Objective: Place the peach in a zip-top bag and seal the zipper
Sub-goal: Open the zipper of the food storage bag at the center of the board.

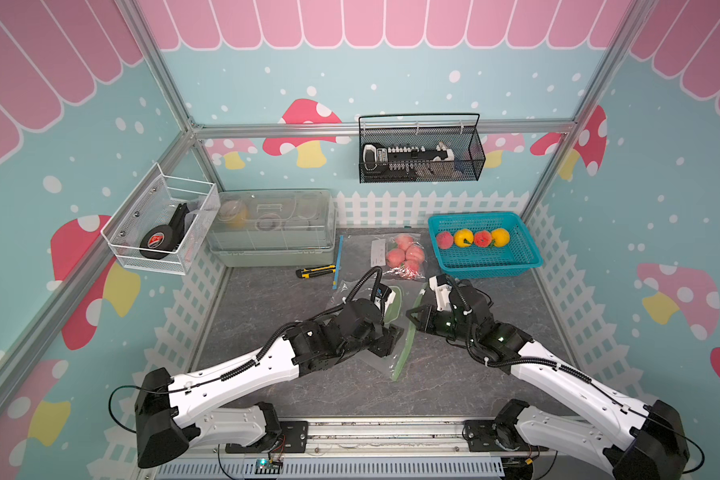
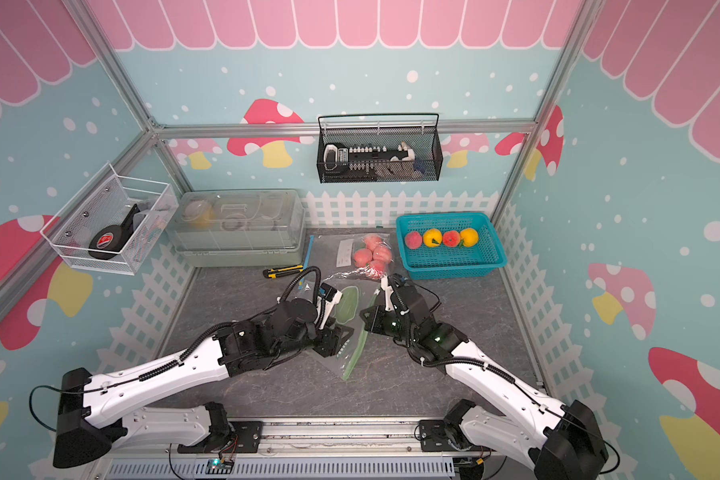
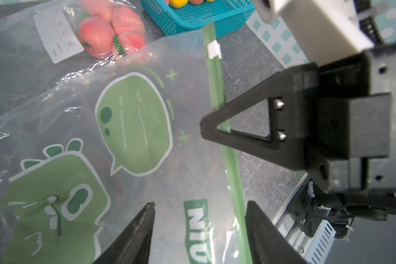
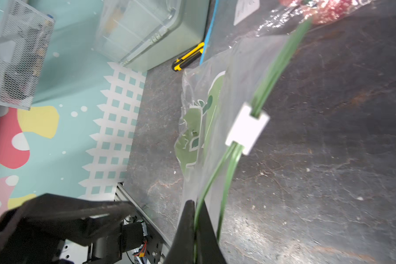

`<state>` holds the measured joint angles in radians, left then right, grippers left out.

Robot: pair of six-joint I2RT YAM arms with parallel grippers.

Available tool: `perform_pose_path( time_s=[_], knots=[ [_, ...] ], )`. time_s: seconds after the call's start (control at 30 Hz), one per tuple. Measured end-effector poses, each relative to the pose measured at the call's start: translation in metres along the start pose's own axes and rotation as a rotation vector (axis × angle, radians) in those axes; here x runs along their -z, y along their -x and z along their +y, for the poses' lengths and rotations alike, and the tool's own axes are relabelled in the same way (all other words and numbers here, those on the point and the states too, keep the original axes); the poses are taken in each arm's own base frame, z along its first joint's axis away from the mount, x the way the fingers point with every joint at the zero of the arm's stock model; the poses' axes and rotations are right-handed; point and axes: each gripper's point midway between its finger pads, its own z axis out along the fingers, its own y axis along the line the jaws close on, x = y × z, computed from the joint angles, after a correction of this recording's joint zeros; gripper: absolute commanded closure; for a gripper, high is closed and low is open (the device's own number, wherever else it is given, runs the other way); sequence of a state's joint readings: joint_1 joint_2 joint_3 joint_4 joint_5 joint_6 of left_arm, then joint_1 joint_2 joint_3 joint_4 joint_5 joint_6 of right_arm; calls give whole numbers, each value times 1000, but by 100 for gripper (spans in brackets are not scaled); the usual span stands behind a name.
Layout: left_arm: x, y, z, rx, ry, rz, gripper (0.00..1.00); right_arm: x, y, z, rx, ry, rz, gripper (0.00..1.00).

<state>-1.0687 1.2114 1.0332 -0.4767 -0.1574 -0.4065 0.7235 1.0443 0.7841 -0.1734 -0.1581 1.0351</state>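
The right gripper was pinched tight on one lip of the green zipper strip, and that lip looked raised off the table. Just to its left hovered the left gripper, jaws apart, nothing caught between them. Its tips were clear of the film below.

Out along the track sat the white slider, toward the far end. On its near side the two lips ran split, so the mouth looked open. The zip-top bag itself lay mid-table and looked empty.

Farther out, two peaches waited in the blue basket at the far right, beside yellow fruits. A second bag, already full of peaches, lay between the basket and the middle.

The job in hand looked like spreading the mouth. Done well, the left claw would take the opposite lip on the stiff strip, not the slippery film, close to the right claw's pinch. Then it should pull gently apart, leaving the slider parked at the far end.
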Motion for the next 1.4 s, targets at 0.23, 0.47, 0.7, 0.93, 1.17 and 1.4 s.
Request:
perform_pose_path(
  time_s=[0.23,0.47,0.7,0.93,1.17,1.4],
  knots=[
    [9,4,0,-77,91,-26,36,-6,2,18,-17,-45,-33,100],
    [8,6,9,-117,177,-30,36,-5,8,22,-29,-90,-72,100],
    [-6,-3,9,-142,198,16,36,-4,12,20,-37,-113,-97,100],
    [-16,-11,14,-154,233,46,47,-7,12,21,-37,-118,-99,100],
    [-16,-9,20,-151,268,34,59,-11,9,19,-35,-129,-89,100],
    [-18,-11,22,-159,289,35,93,-11,9,19,-35,-130,-87,100]
  ],
)
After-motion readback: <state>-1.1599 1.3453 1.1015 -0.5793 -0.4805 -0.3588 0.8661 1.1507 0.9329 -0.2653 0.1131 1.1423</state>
